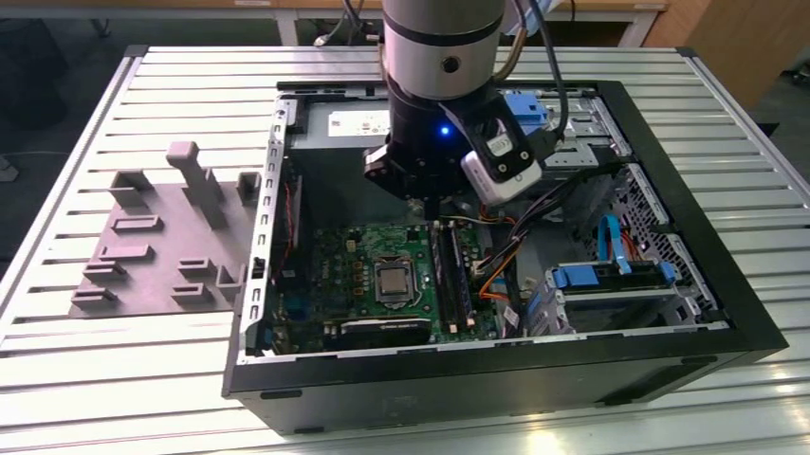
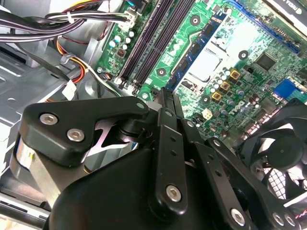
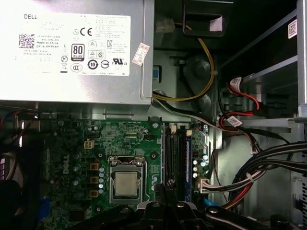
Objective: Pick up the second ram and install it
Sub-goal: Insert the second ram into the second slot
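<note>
Your one claw (image 2: 169, 100), fingers together, hangs over one green motherboard (image 1: 336, 270); one grey holder (image 1: 158, 246) sits on the table (image 1: 127, 379), the exterior view's left.

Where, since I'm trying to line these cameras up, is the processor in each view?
Exterior view: the processor sits on the green motherboard, to the exterior view's left of the memory slots.
Second wrist view: processor between the memory slots and the black fan.
First wrist view: processor beside the memory slots, across the motherboard from the silver power supply.
Shared landmark: the memory slots.
</note>
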Robot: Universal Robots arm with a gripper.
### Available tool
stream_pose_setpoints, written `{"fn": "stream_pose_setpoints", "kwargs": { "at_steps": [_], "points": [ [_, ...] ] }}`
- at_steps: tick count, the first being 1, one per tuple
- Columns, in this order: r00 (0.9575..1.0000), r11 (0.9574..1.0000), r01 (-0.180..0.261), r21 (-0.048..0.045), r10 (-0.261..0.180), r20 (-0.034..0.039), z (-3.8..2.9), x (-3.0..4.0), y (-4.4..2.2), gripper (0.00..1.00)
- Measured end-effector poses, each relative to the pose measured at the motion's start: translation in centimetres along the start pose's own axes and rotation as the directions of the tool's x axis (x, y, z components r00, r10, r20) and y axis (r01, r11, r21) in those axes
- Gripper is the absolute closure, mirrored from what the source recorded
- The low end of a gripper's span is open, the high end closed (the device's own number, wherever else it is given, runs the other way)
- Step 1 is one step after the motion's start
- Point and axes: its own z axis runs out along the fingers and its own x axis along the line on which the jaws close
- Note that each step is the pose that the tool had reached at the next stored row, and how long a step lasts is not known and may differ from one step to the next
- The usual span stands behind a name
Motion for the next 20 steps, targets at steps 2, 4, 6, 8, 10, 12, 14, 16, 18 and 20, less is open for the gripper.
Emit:
{"fn": "stream_pose_setpoints", "kwargs": {
  "at_steps": [2,4,6,8,10,12,14,16,18,20],
  "points": [
    [1.0000,1.0000,0.000,-0.0003,0.000,0.0001,0.07,0.00,0.00,0.88],
    [1.0000,1.0000,0.000,-0.0002,0.000,0.0001,0.14,0.01,-0.01,0.88],
    [1.0000,1.0000,0.000,-0.0003,0.000,0.0002,0.22,0.01,-0.01,0.88],
    [1.0000,1.0000,0.000,-0.0002,0.000,0.0001,0.29,0.01,-0.01,0.88],
    [1.0000,1.0000,0.000,-0.0003,0.000,0.0001,0.38,0.02,-0.02,0.88],
    [1.0000,1.0000,0.000,-0.0002,0.000,0.0001,0.49,0.03,-0.02,0.88],
    [1.0000,1.0000,0.000,-0.0003,0.000,0.0001,0.61,0.03,-0.03,0.88],
    [1.0000,1.0000,0.000,-0.0002,0.000,0.0001,0.70,0.04,-0.03,0.88],
    [1.0000,1.0000,0.000,-0.0002,0.000,0.0001,0.80,0.05,-0.04,0.88],
    [1.0000,1.0000,0.000,-0.0002,0.000,0.0001,0.88,0.05,-0.04,0.88]
  ]
}}
